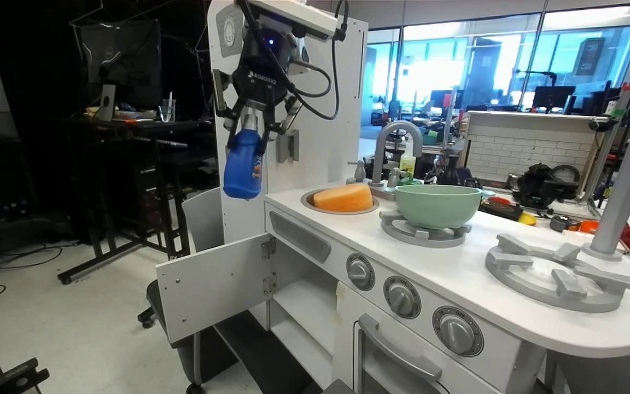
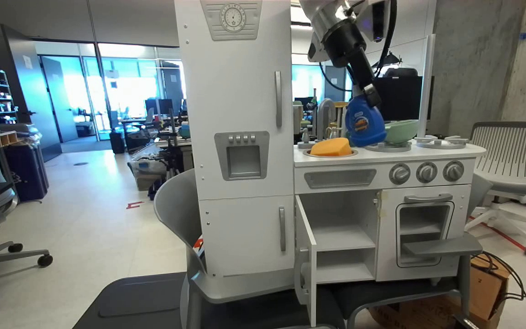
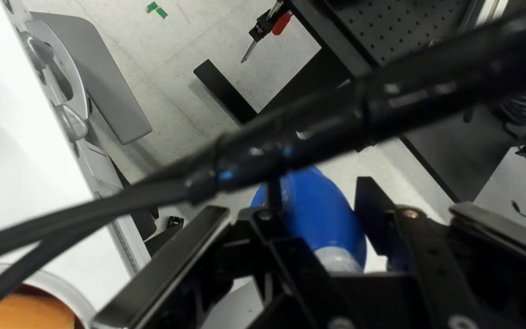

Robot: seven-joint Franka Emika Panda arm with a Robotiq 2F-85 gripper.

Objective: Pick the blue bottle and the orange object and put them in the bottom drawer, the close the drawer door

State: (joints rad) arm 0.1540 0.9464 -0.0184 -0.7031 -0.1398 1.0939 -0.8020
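The gripper [image 1: 248, 141] is clamped on the blue bottle [image 1: 242, 175], its two fingers [image 3: 371, 214] lying along opposite sides of it near the top. The bottle hangs in the air, slightly tilted, with its paler top between the fingers and its broad blue base downward; in an exterior view, a label [image 2: 362, 123] with an orange patch shows on its side. The wrist view places the bottle beyond the edge of the worktop [image 1: 457, 268], above the floor [image 3: 162, 91]; a black cable [image 3: 290, 137] crosses in front of part of it. The orange object [image 1: 343, 198] lies in the round basin [image 1: 305, 202] sunk in the worktop, projecting above the rim in both exterior views. Behind the basin rises a grey tap [image 1: 401, 126]. Near it, the green bowl [image 1: 438, 207] stands upright on a grey burner [image 1: 424, 236]. Below the worktop, the bottom drawer [image 2: 336, 210] is a white-walled compartment divided by a horizontal shelf [image 2: 343, 238]. Its drawer door [image 1: 214, 287] stands open, swung outward on two hinges [image 1: 268, 250]. Next to this compartment is the oven door [image 2: 386, 256], with a grey bar handle [image 2: 427, 198]; three grey dials [image 1: 401, 300] are mounted in a row above it, just under the worktop's edge.
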